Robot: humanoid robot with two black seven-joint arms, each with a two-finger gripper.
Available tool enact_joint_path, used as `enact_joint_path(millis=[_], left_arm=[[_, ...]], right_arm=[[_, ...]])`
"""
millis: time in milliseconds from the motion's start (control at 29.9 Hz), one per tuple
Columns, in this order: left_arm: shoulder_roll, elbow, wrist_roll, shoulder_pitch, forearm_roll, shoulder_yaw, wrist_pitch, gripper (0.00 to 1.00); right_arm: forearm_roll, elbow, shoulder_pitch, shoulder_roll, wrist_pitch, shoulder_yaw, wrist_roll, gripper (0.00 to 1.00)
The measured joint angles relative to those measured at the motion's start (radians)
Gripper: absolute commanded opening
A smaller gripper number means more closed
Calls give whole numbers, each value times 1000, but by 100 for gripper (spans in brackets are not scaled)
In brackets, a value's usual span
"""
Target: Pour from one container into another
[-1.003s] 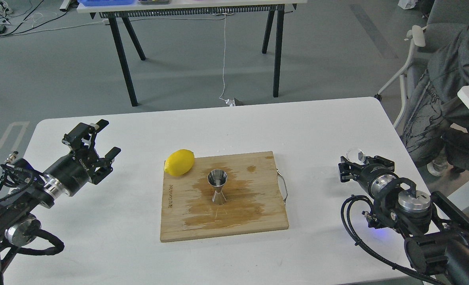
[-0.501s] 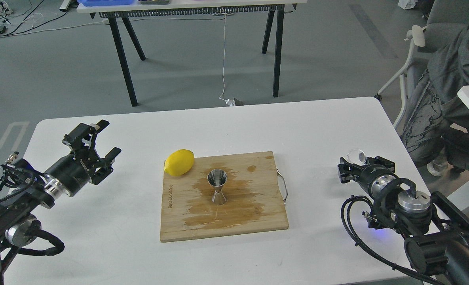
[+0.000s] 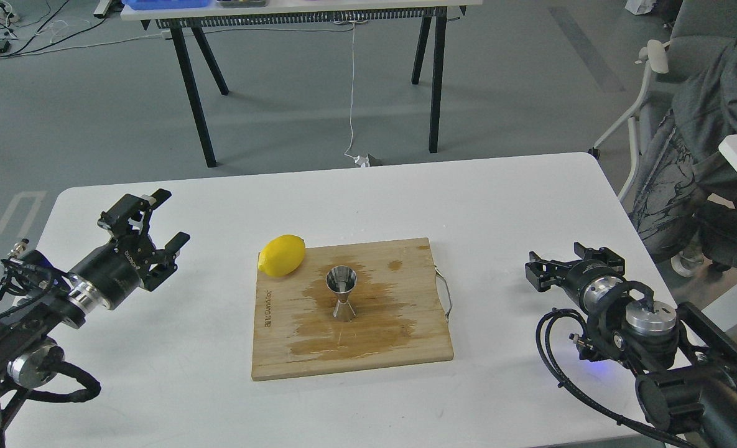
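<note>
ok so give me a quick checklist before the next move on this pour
1. Glass cup located: not ok. It shows nowhere in the head view.
2. Right gripper holding something to pour from: not ok. Its fingers are spread and nothing shows between them.
3. Jigger upright: ok. It stands mouth up on the cutting board.
4. Space around the jigger: ok. The lemon sits at the board's far left corner, apart from it.
5. Left gripper out of the way: ok. It is open, over the table left of the board.
6. Jigger contents: cannot tell. A wet patch surrounds its base.
</note>
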Motion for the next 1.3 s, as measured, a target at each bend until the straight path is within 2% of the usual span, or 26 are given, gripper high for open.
enact_joint_path(millis=[434,602,869,969,1303], left_arm=[[1,0,0,0,0,0,0,98],[9,0,0,-3,0,0,0,98],[48,-1,0,-19,-5,-14,0,98],[62,-6,0,-41,-9,-23,0,98],[133,-7,0,-130,-61,-62,0,98]], right_arm=[[-18,50,29,-24,50,24,-5,99],[-96,97,35,-51,147,20,-7,99],[-286,93,165,-216,419,-114,-5,99],[-335,78,209,-251,490,-152,-1,99],[-362,63,289,-289,530,-206,3,99]])
